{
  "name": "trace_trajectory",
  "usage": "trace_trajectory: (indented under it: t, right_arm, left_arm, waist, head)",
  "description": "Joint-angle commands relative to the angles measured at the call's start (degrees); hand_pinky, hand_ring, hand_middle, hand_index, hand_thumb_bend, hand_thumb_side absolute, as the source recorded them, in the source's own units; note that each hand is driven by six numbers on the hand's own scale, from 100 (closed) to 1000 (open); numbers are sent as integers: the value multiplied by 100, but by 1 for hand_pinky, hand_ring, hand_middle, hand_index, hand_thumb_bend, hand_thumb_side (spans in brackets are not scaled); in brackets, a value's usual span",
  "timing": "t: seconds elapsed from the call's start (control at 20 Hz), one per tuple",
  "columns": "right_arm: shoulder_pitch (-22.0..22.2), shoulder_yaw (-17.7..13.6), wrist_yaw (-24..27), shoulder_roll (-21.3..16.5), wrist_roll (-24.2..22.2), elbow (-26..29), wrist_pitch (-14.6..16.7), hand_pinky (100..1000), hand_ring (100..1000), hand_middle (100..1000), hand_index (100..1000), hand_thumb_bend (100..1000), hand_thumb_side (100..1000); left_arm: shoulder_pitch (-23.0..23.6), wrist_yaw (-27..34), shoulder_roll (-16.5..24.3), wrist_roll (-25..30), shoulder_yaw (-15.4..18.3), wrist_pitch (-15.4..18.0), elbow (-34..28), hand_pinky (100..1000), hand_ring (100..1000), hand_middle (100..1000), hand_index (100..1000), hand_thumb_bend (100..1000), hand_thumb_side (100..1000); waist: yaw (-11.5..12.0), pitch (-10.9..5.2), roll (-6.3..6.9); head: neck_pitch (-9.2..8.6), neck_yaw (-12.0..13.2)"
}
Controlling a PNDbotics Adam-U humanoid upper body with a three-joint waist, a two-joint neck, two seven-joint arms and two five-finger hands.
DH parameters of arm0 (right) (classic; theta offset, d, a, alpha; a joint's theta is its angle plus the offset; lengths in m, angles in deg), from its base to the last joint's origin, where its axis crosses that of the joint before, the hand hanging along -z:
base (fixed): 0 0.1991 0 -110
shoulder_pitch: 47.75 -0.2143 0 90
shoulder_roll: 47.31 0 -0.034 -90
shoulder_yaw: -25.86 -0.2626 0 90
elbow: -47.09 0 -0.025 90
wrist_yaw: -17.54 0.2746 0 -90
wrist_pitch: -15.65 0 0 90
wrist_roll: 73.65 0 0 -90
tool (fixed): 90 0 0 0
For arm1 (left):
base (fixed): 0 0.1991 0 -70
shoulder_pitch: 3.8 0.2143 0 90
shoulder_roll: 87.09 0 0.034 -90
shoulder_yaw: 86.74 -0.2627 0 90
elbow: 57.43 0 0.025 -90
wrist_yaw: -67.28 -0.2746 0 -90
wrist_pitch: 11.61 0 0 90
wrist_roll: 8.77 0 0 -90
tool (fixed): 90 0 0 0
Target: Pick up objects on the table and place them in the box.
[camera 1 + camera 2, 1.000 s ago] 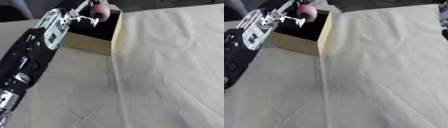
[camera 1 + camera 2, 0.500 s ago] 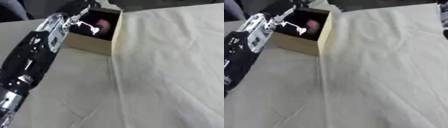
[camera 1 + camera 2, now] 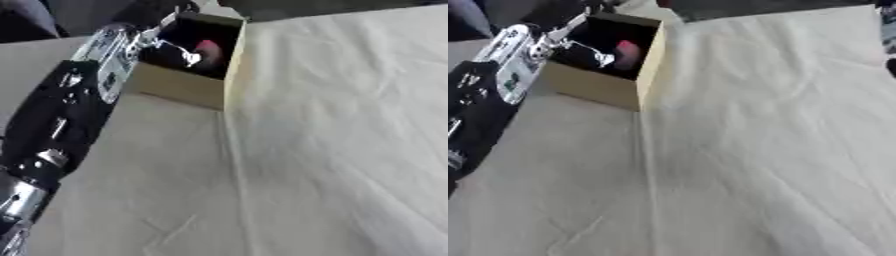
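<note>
We reach our left hand over the box, fingers spread and holding nothing. A pink thing lies inside the box, just beside our fingers. The box stands on a cream cloth.

Table covered in cream cloth, creased, with one long fold running from centre down toward 6 o'clock. Open cardboard box standing directly on the cloth at about 11 o'clock, dark inside, turned askew to the table's edges.
</note>
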Motion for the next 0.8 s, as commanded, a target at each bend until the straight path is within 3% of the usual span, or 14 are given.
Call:
trace_trajectory:
  t: [0.05,0.1,0.2,0.55,0.8]
  right_arm:
    - [-33,-71,39,-79,28,111,-5,844,671,564,787,100,721]
    - [-26,-73,35,-82,31,111,-7,844,671,564,787,100,720]
    - [-9,-81,23,-89,39,111,-10,844,671,564,787,100,720]
    - [89,-109,-21,-117,72,111,-26,843,672,565,788,100,719]
    - [122,-125,-60,-146,99,111,-19,843,673,568,788,100,716]
  left_arm:
    - [-107,320,140,-110,110,-87,-300,632,774,774,851,264,434]
    - [-107,449,172,-133,117,-118,-401,619,764,763,836,173,412]
    - [-94,731,271,-180,120,-205,-681,608,754,753,818,107,370]
    - [123,1774,770,-41,68,-564,-1955,568,722,727,790,100,354]
    - [637,2511,1335,-81,-6,-821,-3158,587,731,743,809,100,369]
  waist:
    - [20,-181,-47]
    - [34,-193,-48]
    - [79,-225,-51]
    - [280,-348,-60]
    - [444,-428,-76]
  head:
    - [67,-14]
    - [92,-22]
    - [143,-48]
    - [313,-157]
    - [433,-260]
